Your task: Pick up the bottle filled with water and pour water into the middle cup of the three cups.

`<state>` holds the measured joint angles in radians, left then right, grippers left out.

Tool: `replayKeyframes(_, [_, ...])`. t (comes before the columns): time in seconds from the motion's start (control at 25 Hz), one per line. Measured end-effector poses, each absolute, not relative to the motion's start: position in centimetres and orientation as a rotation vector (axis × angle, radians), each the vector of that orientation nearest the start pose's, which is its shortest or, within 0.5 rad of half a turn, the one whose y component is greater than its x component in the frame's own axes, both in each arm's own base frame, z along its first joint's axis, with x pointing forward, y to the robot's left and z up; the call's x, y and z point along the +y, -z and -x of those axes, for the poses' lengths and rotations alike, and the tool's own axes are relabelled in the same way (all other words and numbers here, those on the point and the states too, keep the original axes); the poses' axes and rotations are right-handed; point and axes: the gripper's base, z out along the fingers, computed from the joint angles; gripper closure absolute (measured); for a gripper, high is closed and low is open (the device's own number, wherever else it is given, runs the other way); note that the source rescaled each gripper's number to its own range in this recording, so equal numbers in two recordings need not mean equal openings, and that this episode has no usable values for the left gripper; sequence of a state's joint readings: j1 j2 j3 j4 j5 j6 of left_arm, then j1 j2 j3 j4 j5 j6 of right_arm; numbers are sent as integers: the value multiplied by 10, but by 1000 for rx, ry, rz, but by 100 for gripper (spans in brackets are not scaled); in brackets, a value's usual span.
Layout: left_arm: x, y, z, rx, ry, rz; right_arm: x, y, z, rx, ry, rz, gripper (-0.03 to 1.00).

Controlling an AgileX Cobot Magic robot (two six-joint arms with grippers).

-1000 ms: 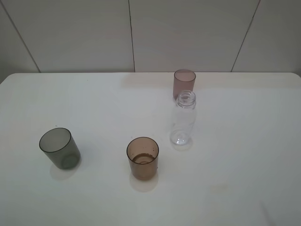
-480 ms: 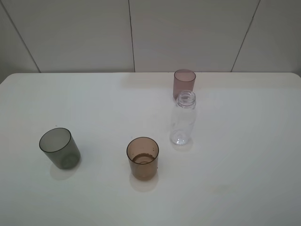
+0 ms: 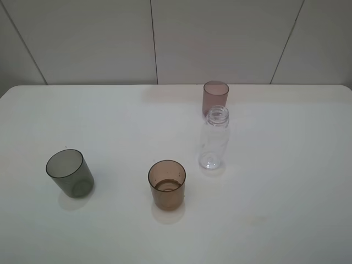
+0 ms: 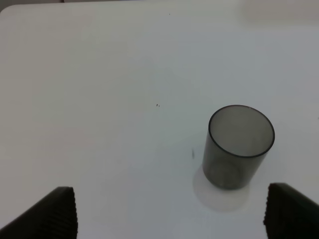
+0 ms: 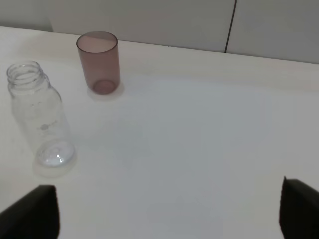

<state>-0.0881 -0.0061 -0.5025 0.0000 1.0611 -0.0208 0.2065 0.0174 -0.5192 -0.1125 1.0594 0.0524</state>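
The clear bottle (image 3: 214, 138) stands upright and uncapped on the white table (image 3: 286, 181), right of centre; it also shows in the right wrist view (image 5: 42, 117). The brown-amber cup (image 3: 166, 185) stands in front of it to the left, with a darker band low inside. The smoky grey cup (image 3: 69, 172) is at the left and shows in the left wrist view (image 4: 238, 146). The mauve-pink cup (image 3: 215, 98) stands just behind the bottle (image 5: 99, 61). No gripper shows in the high view. My left gripper (image 4: 172, 219) is open, short of the grey cup. My right gripper (image 5: 167, 214) is open, off to the bottle's side.
A pale panelled wall (image 3: 154, 38) runs along the table's far edge. Nothing but the three cups and the bottle stands on the table.
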Motion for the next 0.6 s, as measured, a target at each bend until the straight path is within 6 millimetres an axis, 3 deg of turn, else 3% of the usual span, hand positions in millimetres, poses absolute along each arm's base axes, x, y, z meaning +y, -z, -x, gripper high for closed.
replayKeyframes(0.32, [1, -278, 6, 2036, 68, -68, -9, -283, 3, 2032, -27, 141, -3])
replayKeyframes(0.6, [1, -278, 6, 2036, 68, -68, -8, -283, 4, 2038, 71, -18, -3])
